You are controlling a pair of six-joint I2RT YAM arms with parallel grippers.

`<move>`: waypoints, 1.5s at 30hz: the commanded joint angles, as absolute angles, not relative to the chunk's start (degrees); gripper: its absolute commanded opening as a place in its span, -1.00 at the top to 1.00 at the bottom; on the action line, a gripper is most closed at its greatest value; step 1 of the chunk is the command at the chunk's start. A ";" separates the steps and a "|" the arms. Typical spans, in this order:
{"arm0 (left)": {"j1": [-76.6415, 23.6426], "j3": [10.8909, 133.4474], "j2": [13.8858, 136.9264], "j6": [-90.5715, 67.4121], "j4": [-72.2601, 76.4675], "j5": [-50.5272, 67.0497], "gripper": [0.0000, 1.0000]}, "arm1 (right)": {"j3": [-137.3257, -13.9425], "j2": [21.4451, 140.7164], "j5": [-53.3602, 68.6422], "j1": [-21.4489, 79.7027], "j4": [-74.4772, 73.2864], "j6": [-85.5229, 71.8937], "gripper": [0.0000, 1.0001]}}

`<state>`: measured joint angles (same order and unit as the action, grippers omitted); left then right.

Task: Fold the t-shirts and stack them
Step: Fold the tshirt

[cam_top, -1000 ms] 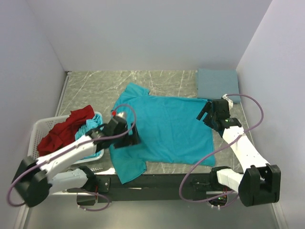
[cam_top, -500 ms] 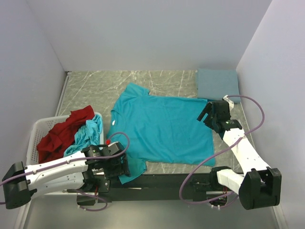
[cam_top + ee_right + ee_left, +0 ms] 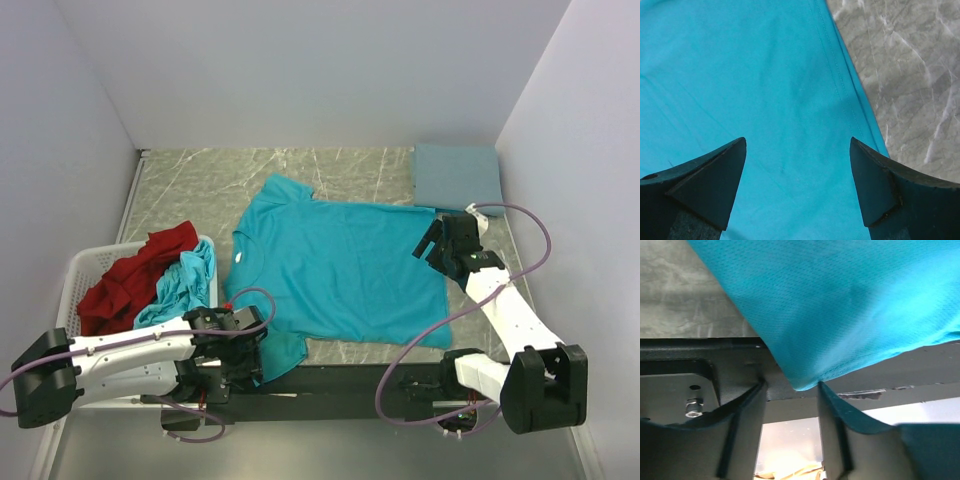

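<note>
Fabric this thin and soft will sag, stretch and slip, so the teal t-shirt (image 3: 340, 265) wants a pinch on a seam, not on open cloth. It lies spread flat on the table (image 3: 190, 185), its near sleeve (image 3: 805, 365) drooping over the edge (that loose corner is the natural handle). The left gripper (image 3: 790, 385) has its jaws partly apart, with the sleeve's tip hanging just between them, close against one finger but not yet pinched. The right gripper (image 3: 797, 145) is spread wide and holds nothing. Teal cloth fills the space below its jaws, the stitched hem (image 3: 842, 95) runs toward one fingertip, and bare marble lies beyond. That stiffer hem looks the better hold.
</note>
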<state>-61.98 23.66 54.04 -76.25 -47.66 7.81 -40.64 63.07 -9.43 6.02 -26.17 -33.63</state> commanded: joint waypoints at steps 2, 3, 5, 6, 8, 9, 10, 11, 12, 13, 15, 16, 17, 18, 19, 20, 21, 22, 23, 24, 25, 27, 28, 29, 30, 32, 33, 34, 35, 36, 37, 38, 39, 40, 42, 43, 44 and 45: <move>-63.10 22.94 55.90 -78.31 -40.78 6.51 0.07 | -38.50 59.68 -11.86 6.06 -26.53 -35.42 -0.80; -63.11 22.85 55.99 -78.31 -40.35 5.98 0.12 | -37.80 58.20 -12.56 5.89 -27.24 -35.68 -0.80; -63.19 22.50 55.72 -78.49 -39.12 5.63 0.15 | -36.92 56.09 -12.13 5.89 -29.34 -36.47 -0.80; -63.11 22.06 55.64 -78.49 -37.81 6.06 0.16 | -35.61 53.55 -10.13 5.89 -29.88 -36.56 -0.80; -63.11 21.01 55.55 -78.92 -34.64 6.41 0.44 | -34.72 51.25 -9.06 5.89 -32.85 -37.70 -0.80; -63.11 20.66 55.46 -79.01 -33.93 6.59 0.57 | -34.02 49.24 -8.44 5.89 -34.00 -38.14 -0.80; -63.19 20.57 55.28 -79.10 -33.40 6.33 0.89 | -33.75 48.35 -7.13 5.98 -36.88 -39.10 -0.80; -63.11 20.57 55.11 -79.10 -33.66 5.89 0.99 | -33.49 47.56 -6.42 5.89 -38.31 -40.07 -0.80; -63.11 20.83 54.67 -78.84 -33.92 5.45 0.99 | -32.79 46.16 -5.20 5.89 -39.28 -40.60 -0.80; -63.11 21.27 54.41 -78.66 -34.45 4.67 0.99 | -32.44 45.62 -3.45 5.98 -41.46 -41.82 -0.79; -63.11 21.71 53.62 -77.70 -35.59 3.87 0.99 | -31.30 44.39 -2.21 5.89 -43.06 -43.06 -0.77; -63.11 21.97 53.35 -77.35 -35.68 3.69 0.99 | -31.03 44.04 -1.33 6.06 -43.41 -44.11 -0.76; -63.11 21.97 53.18 -76.73 -35.51 3.60 0.99 | -31.11 43.86 -0.19 5.98 -44.64 -44.47 -0.75; -63.11 22.06 52.74 -76.21 -35.25 3.52 0.99 | -31.90 43.77 -0.18 5.98 -45.78 -44.91 -0.74; -63.19 22.06 52.65 -75.85 -35.07 3.43 0.99 | -32.43 43.86 -0.35 5.98 -47.01 -45.87 -0.74; -63.11 22.15 52.47 -75.41 -35.07 3.17 0.99 | -32.61 43.77 -0.53 6.06 -49.28 -46.05 -0.74; -63.11 22.24 52.12 -75.15 -34.72 3.08 0.99 | -32.69 43.86 -0.18 5.98 -50.35 -46.23 -0.73; -63.19 22.32 51.86 -74.89 -34.54 2.90 0.99 | -32.43 44.12 0.00 5.98 -51.84 -46.75 -0.73; -63.11 22.41 51.59 -74.45 -34.45 2.38 0.99 | -32.00 44.38 2.26 5.89 -52.12 -46.67 -0.71; -63.11 22.50 50.98 -74.10 -34.11 2.20 0.99 | -31.73 45.69 3.59 6.06 -52.82 -46.67 -0.71; -63.11 22.76 50.63 -73.74 -34.19 2.11 0.99 | -31.64 46.49 3.52 5.98 -54.56 -46.93 -0.70; -63.11 22.76 49.49 -73.48 -34.54 1.59 0.99 | -30.86 47.81 3.69 6.06 -55.81 -47.46 -0.69; -63.11 22.76 49.05 -73.39 -34.63 1.32 0.99 | -30.15 47.81 4.30 5.98 -56.07 -47.72 -0.68; -63.11 22.68 48.26 -73.21 -34.54 1.06 0.99 | -29.45 48.07 5.44 5.98 -56.07 -48.51 -0.65; -63.11 22.50 48.08 -73.21 -34.54 0.71 0.99 | -28.40 48.25 6.15 5.98 -55.99 -48.95 -0.63; -63.02 22.76 47.99 -72.95 -34.54 0.53 0.99 | -27.78 49.21 6.07 5.98 -56.51 -49.39 -0.60; -63.02 23.29 48.16 -72.78 -34.54 0.44 0.99 | -27.51 50.26 6.15 5.98 -56.77 -49.13 -0.57; -63.02 23.64 48.43 -72.25 -34.89 0.18 0.99 | -27.42 50.71 7.11 5.98 -56.86 -48.96 -0.54; -63.02 23.90 48.60 -71.90 -34.98 0.18 0.99 | -27.51 51.15 7.12 5.89 -56.87 -48.87 -0.50; -63.02 24.34 48.86 -71.55 -35.07 0.18 0.99 | -27.68 51.76 7.21 5.98 -56.87 -48.69 -0.46; -63.02 24.52 49.13 -71.11 -35.24 0.18 0.99 | -27.86 52.03 7.29 5.98 -57.30 -48.78 -0.42; -63.10 24.70 49.39 -70.84 -35.24 0.18 0.99 | -28.04 52.38 7.03 5.98 -57.30 -48.61 -0.36; -63.11 25.13 49.83 -70.58 -35.16 0.18 0.99 | -28.12 52.56 7.12 5.98 -57.22 -48.60 -0.32; -63.02 25.31 50.09 -70.23 -35.07 0.18 0.99 | -28.04 52.82 6.95 5.98 -56.87 -48.60 -0.26; -63.10 25.31 50.36 -70.14 -34.63 0.18 0.99 | -27.77 53.70 6.59 5.89 -56.43 -48.95 -0.12; -63.02 25.23 50.27 -70.14 -34.72 0.18 0.99 | -27.95 54.22 6.07 5.98 -55.64 -48.69 -0.07; -63.10 25.14 50.01 -70.14 -34.72 -1.13 0.99 | -27.95 55.19 5.28 5.98 -55.29 -48.69 -0.01; -63.02 25.14 49.92 -70.22 -34.98 -1.58 0.99 | -28.04 55.72 4.84 5.89 -55.02 -49.04 0.01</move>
<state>-62.98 23.09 50.26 -71.50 -35.94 1.06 -27.33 54.26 6.63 6.00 -55.96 -48.45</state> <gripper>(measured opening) 0.012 0.514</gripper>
